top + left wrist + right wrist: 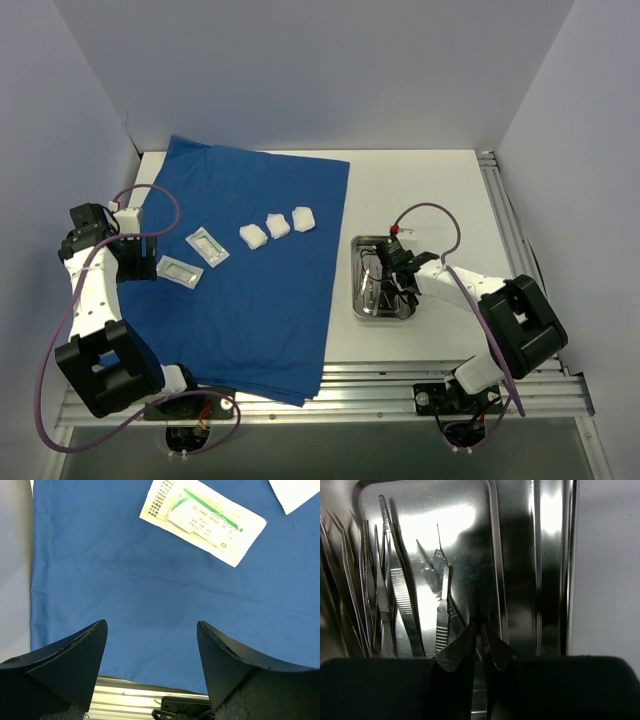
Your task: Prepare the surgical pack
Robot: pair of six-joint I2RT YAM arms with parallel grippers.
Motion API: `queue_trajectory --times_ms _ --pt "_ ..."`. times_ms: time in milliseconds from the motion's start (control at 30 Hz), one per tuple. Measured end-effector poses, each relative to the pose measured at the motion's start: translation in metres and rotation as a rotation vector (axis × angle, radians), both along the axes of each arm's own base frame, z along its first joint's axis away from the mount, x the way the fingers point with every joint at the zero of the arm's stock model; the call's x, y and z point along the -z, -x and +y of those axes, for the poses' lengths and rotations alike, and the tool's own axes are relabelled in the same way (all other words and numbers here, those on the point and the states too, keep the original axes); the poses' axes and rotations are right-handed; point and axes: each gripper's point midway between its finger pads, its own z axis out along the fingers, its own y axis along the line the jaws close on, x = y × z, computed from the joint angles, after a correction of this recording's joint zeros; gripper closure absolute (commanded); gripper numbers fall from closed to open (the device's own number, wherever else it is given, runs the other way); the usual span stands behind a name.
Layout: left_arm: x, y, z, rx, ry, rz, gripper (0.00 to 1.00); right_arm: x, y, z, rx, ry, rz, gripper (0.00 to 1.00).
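Top external view: blue cloth sheet (260, 310) lies spread over the left half of the white table (430, 190).
Steel tray (356, 285): on bare table, just beside the sheet's right edge.
Gauze pads (277, 226): three in a row on the sheet.
Packets (207, 246): two, flat on the sheet, left of the pads.
Left gripper (152, 625): fingers spread wide above the sheet's left part, holding nothing.
Right gripper (481, 630): lowered into the tray, fingers drawn almost together; whether they pinch anything cannot be told.
Instruments (400, 595): thin metal forceps lying lengthwise on the tray floor.
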Motion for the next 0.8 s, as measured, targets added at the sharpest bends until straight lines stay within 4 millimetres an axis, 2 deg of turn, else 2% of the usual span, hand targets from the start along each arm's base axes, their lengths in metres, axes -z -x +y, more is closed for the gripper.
queue_trajectory --times_ms 267,433,533,600,700,800 --pt "0.002 -0.006 0.001 0.001 0.006 0.007 0.18 -0.003 0.007 0.006 -0.022 -0.01 0.019 0.95" --pt "-0.005 -0.018 0.001 -0.001 0.008 -0.007 0.18 -0.02 0.005 0.002 -0.015 0.012 0.008 0.95" --pt "-0.011 -0.025 0.001 0.001 0.004 -0.024 0.18 -0.047 -0.01 0.007 -0.019 0.013 -0.046 0.92" --pt "-0.013 -0.028 0.001 0.005 0.001 -0.029 0.19 -0.072 -0.025 0.016 -0.036 -0.001 -0.107 0.89" --pt "-0.012 -0.033 0.001 0.009 0.006 -0.018 0.22 -0.118 -0.047 0.041 -0.086 -0.042 -0.219 0.81" --pt "-0.005 -0.038 0.002 0.005 0.02 0.006 0.24 -0.158 -0.06 0.07 -0.15 -0.105 -0.313 0.74"
